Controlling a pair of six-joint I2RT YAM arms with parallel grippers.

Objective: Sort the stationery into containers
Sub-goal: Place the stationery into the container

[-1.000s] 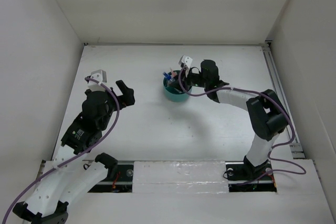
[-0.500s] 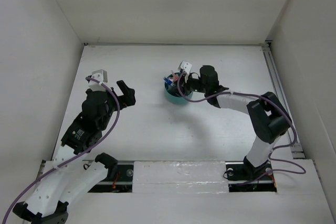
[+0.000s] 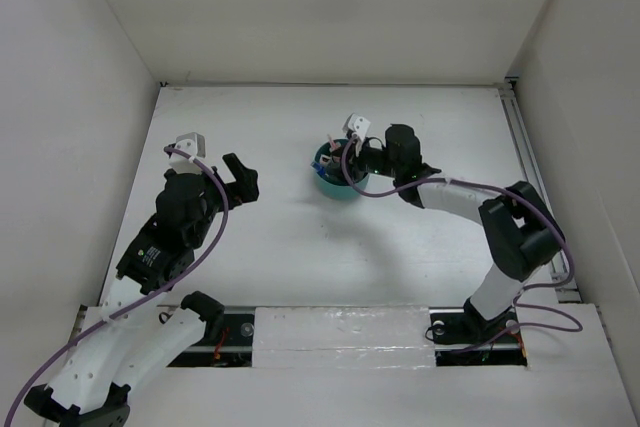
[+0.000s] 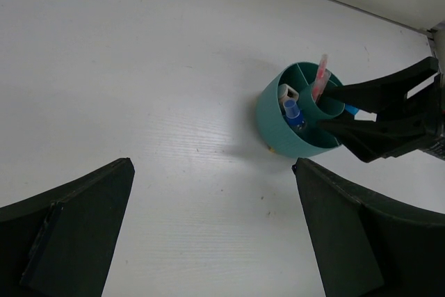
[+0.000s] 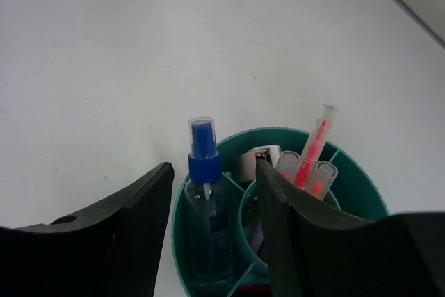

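The round teal container [image 3: 333, 185] stands mid-table with stationery upright in it. In the right wrist view a clear bottle with a blue spray cap [image 5: 206, 186] stands in a ring compartment of the container [image 5: 361, 179]. Pink-red pens [image 5: 313, 151] and a small white item [image 5: 256, 159] stand beside it. My right gripper [image 5: 214, 166] is open over the container, one finger outside the bottle with a gap, the other reaching into the central cup. The left wrist view shows those fingers [image 4: 375, 92] at the container [image 4: 295, 137]. My left gripper [image 3: 240, 179] hangs open and holds nothing, well to the left.
White walls close the table on the left, back and right. A metal rail [image 3: 530, 167] runs along the right edge. The right arm's cable [image 3: 440, 185] loops beside the container.
My right gripper's jaws have spread wider around the spray bottle, which now stands free in its compartment. The right wrist has shifted slightly. The left arm has not moved.
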